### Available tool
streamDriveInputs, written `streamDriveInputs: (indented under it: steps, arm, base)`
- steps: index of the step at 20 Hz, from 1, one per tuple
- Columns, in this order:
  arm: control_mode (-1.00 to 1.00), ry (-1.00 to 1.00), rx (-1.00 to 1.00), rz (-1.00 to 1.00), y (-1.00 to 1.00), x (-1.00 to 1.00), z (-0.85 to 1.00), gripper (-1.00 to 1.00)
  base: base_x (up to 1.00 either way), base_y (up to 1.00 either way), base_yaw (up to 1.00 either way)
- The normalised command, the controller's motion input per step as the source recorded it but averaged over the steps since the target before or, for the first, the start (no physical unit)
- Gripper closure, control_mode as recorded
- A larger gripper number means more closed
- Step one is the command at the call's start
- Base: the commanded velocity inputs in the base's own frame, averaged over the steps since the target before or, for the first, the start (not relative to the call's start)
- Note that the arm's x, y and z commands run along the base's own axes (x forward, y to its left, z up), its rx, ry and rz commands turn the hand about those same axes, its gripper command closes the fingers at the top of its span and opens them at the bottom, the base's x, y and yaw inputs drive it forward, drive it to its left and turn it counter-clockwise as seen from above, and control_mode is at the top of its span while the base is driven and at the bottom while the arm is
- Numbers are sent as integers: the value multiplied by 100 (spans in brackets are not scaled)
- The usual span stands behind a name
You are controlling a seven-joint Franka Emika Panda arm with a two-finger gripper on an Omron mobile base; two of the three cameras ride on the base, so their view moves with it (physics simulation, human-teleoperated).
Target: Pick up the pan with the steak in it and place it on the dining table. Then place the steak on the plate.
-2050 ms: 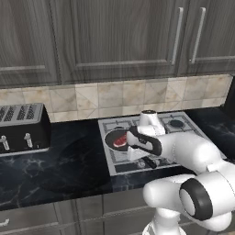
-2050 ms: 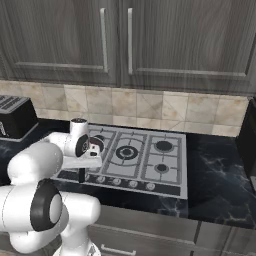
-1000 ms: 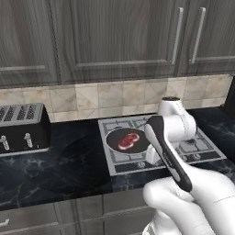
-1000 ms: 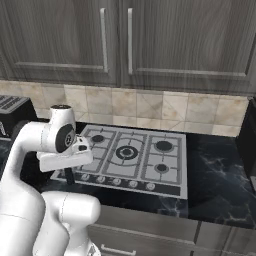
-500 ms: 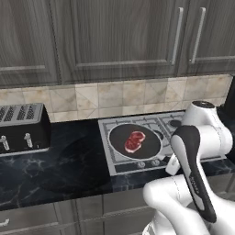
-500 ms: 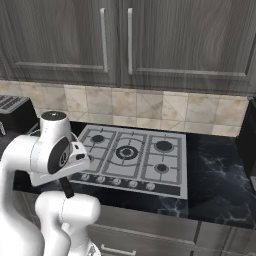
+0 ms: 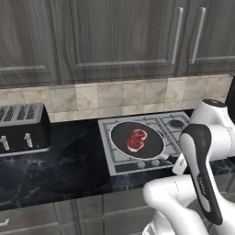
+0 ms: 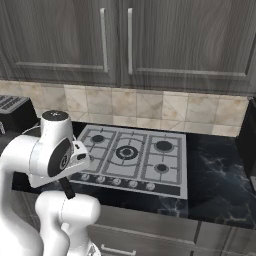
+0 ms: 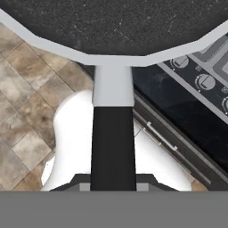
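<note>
Close up, in the hand view, the gripper (image 9: 113, 187) is clamped shut on the handle (image 9: 113, 147) of the pan (image 9: 116, 26), the black shaft running straight up from between the fingertips to a pale neck and the pan's pale rim; the floor tiles (image 9: 22, 107) lie below it on one side and the stove knobs (image 9: 205, 81) on the other. Further out, in the left base view, the pan (image 7: 137, 140) sits over the front left part of the stove (image 7: 149, 142), with the steak (image 7: 137, 140) lying flat near its middle; a toaster (image 7: 20, 128) stands well apart on the dark counter (image 7: 59, 170); behind are the tiled backsplash (image 7: 114, 96) and grey cabinets (image 7: 114, 36).
</note>
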Motion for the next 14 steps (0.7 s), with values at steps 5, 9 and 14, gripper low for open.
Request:
streamDriveInputs:
  steps: [5,9,14]
  arm:
    - [-100,0,0,0,0,0,0,100]
    - [100,0,0,2,0,-3,0,100]
    - [100,0,0,0,0,0,0,100]
  base:
    - [0,0,0]
    - [-15,0,28]
    - [-10,0,49]
